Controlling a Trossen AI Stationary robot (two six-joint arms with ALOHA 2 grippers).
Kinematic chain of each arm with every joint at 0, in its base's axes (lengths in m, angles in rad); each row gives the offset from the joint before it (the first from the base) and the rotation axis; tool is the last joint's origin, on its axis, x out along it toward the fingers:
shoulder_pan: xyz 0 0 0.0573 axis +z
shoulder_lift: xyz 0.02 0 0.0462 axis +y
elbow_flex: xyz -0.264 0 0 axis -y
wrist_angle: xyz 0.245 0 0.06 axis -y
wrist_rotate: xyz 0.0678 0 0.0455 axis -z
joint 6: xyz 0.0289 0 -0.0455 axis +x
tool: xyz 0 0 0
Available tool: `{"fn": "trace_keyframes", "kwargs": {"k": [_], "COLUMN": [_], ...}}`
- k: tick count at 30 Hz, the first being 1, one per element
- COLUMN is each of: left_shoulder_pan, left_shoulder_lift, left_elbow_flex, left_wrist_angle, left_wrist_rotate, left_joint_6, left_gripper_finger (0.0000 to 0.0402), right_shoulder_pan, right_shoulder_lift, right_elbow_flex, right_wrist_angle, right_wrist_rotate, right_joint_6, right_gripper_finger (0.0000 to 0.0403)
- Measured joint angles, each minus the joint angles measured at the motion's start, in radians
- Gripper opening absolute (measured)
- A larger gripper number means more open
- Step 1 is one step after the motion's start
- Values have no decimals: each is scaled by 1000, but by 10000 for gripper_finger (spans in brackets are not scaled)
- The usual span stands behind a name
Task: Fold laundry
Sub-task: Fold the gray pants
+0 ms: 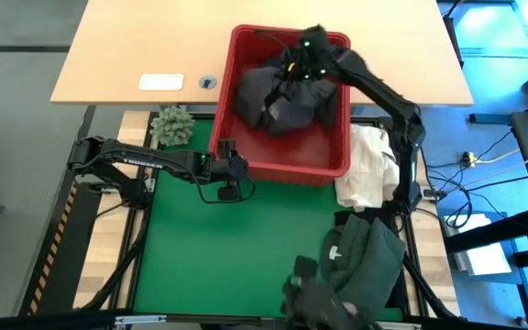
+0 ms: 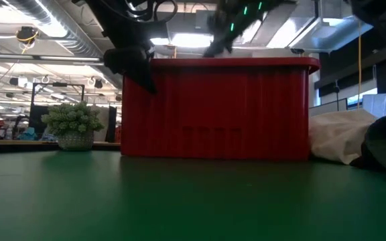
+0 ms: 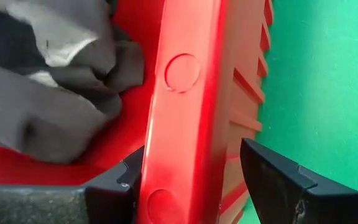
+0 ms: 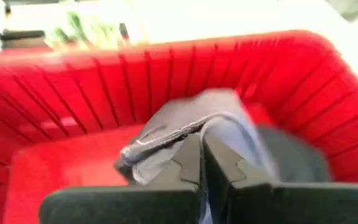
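The red plastic basket (image 1: pixel 282 174) stands at the far edge of the green mat, with dark grey and black laundry (image 1: pixel 273 101) heaped inside. My right gripper (image 1: pixel 305 50) hangs over the basket's far part, shut on a grey garment (image 4: pixel 229 118) from that heap. My left gripper (image 1: pixel 230 170) sits at the basket's near left corner, astride its wall. More dark green laundry (image 1: pixel 365 261) lies on the mat at the near right. My left gripper straddles the basket's wall at the rim (image 3: pixel 185 93), one finger (image 3: pixel 114 193) inside and one finger (image 3: pixel 272 174) outside by the ribs. It comes slanting down from the table's left. The basket stands on the mat. My right gripper pinches a raised fold of the grey garment (image 4: pixel 185 127) between its two shut fingers, slanting down into the basket. One layer or several, I cannot tell. The cloth drapes down on both sides of the fingers, and its lower part lies on the heap.
A cream-white cloth heap (image 1: pixel 365 165) lies right of the basket. A small potted plant (image 1: pixel 172 126) stands left of it. A wooden desk (image 1: pixel 136 55) lies beyond the mat. The green mat (image 1: pixel 236 257) is bare in its middle and left.
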Motion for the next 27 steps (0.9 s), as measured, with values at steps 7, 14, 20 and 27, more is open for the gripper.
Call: {"fn": "trace_keyframes", "kwargs": {"k": [7,14,20,27], "left_shoulder_pan": [36,107,200,326], "left_shoulder_lift": [-8,-9,-6,-7], "left_elbow_flex": [-2,-3,-3,-3], "left_wrist_angle": [24,110,173,276], "left_wrist_rotate": [-13,-61,-40,67], "left_joint_6": [-8,-36,-37,-6], "left_gripper_finger": [200,197,193,188], "right_shoulder_pan": [140,352,520,705], "right_shoulder_lift": [-175,-385,-460,-459], "right_elbow_flex": [164,151,152,151], "right_wrist_angle": [-81,-100,-176,-261], "right_wrist_rotate": [102,164,208,158], "right_joint_6": [-64,-91,-88,-57], "right_gripper_finger": [2,1,1,0]}}
